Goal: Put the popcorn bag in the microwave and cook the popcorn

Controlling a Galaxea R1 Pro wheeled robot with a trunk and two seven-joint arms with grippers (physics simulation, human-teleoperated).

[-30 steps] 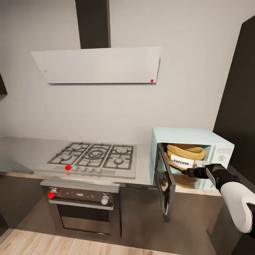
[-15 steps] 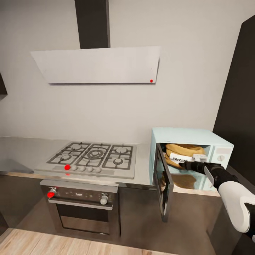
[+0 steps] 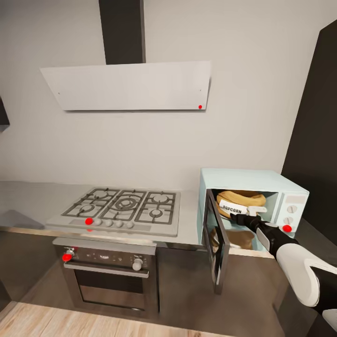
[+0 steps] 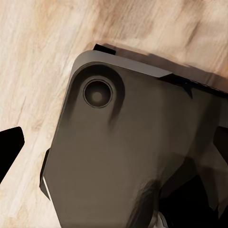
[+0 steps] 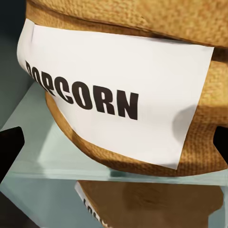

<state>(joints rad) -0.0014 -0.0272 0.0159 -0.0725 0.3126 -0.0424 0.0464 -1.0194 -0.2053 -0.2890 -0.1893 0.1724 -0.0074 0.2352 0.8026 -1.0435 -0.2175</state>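
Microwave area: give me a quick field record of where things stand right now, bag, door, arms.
popcorn bag: inside the microwave, label reading POPCORN facing out
microwave: on the countertop, right of the gas hob
microwave door: swung open
right gripper: at the cavity mouth, close against the bag; fingers apart, one tip at either edge of the right wrist view
left gripper: fingers not readable; wood floor beneath
popcorn: not visible
next step, likely: withdraw arm, shut door
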